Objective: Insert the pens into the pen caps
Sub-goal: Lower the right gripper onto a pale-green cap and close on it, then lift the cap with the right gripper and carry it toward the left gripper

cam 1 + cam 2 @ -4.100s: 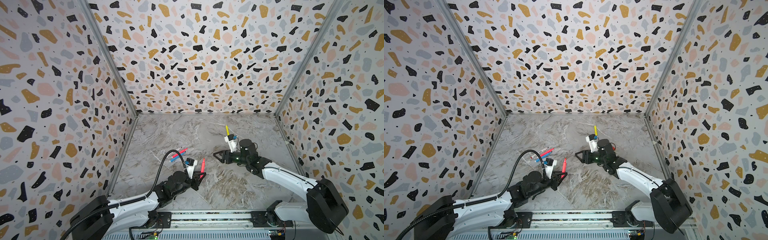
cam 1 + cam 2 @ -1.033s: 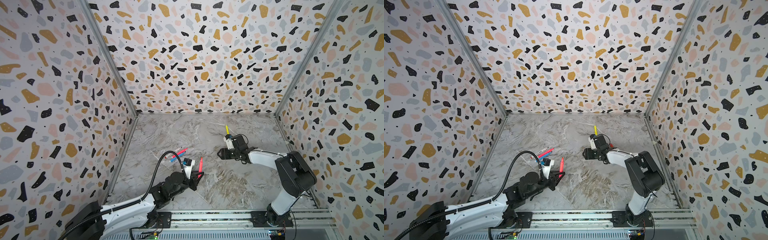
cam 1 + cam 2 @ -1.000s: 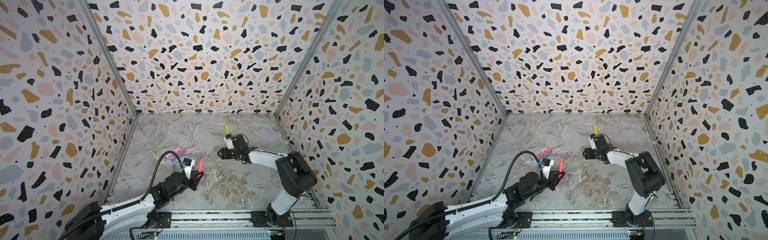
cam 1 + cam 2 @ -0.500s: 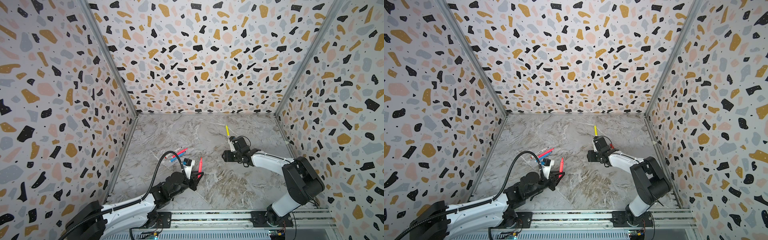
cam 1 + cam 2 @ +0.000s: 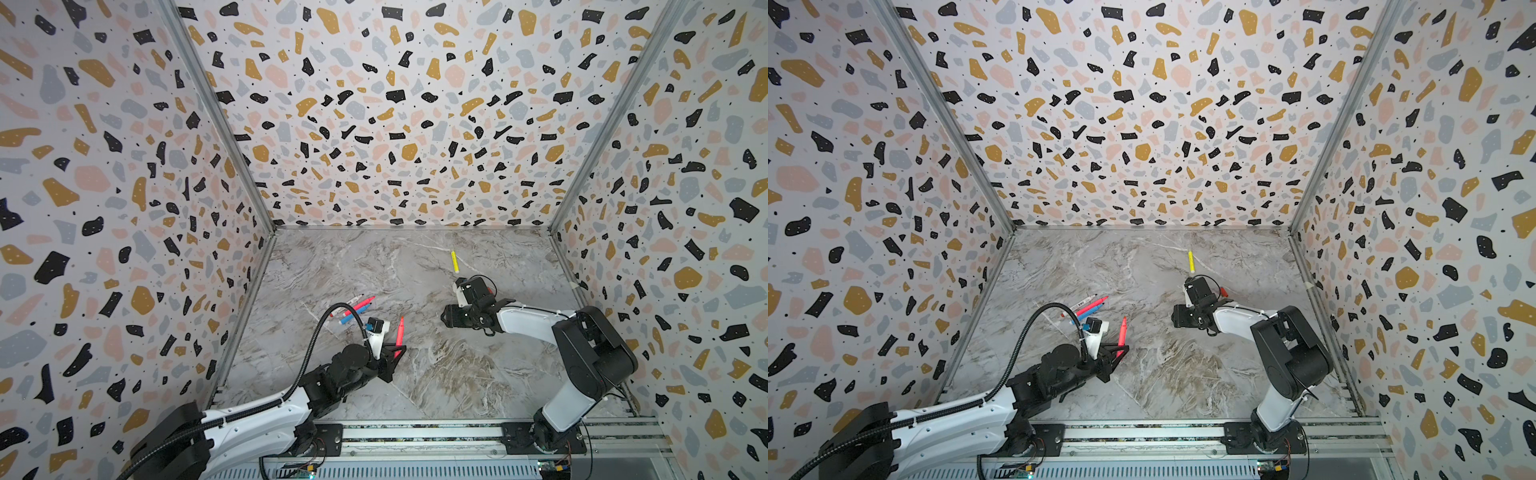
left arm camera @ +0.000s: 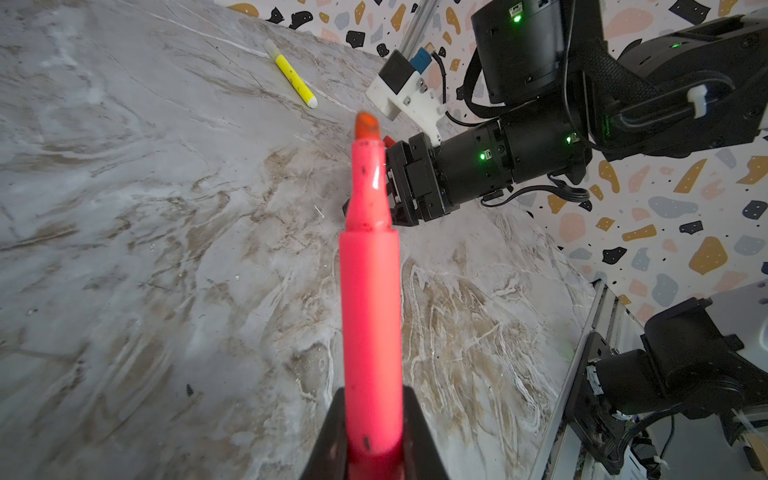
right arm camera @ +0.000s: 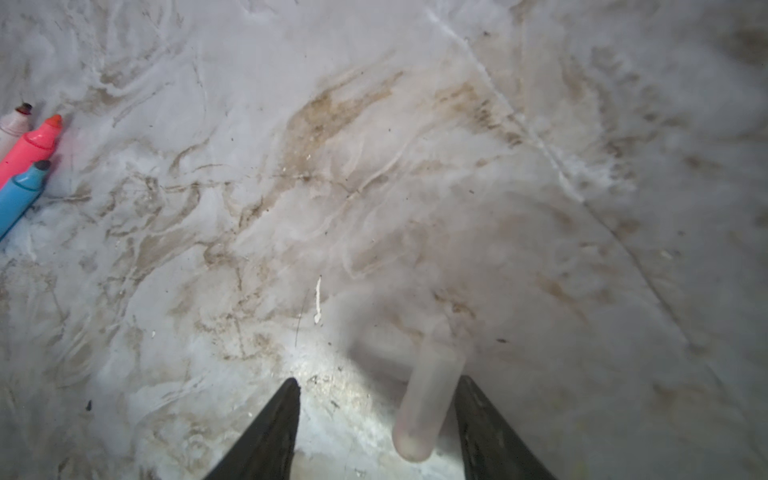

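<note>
Two robot arms reach over a grey marble tabletop (image 5: 415, 386). The left arm (image 5: 257, 419) lies low, and the right arm (image 5: 536, 322) bends at its elbow.

The left hand (image 5: 395, 358) is squeezed tight around the bottom end of the held pink pen (image 5: 400, 332). That pen sticks up out of the hand with its bare orange tip on top.

The right hand (image 5: 444, 320) is on the right arm's side of the held pink pen. It is apart from it, a bit farther back, and low over the tabletop. Its two fingers (image 7: 270, 428) stand apart with a gap between them, and they grip nothing.

The yellow pen (image 5: 454, 261) lies flat, far behind the held pink pen and past the right hand.

Three more pens lie side by side near the held pink pen, a little behind it on the left arm's side. They are the white pen (image 7: 12, 124), the other pink pen (image 7: 31, 145) and the blue pen (image 7: 18, 195). Their tips are bare.

A clear cap (image 7: 426, 399) sits in the gap of the right hand, right by one finger and away from the other. It looks blurry, so I cannot tell if it touches that finger.

A tiny red cap (image 5: 1224, 291) shows by the right arm's wrist, well away from the held pink pen.
</note>
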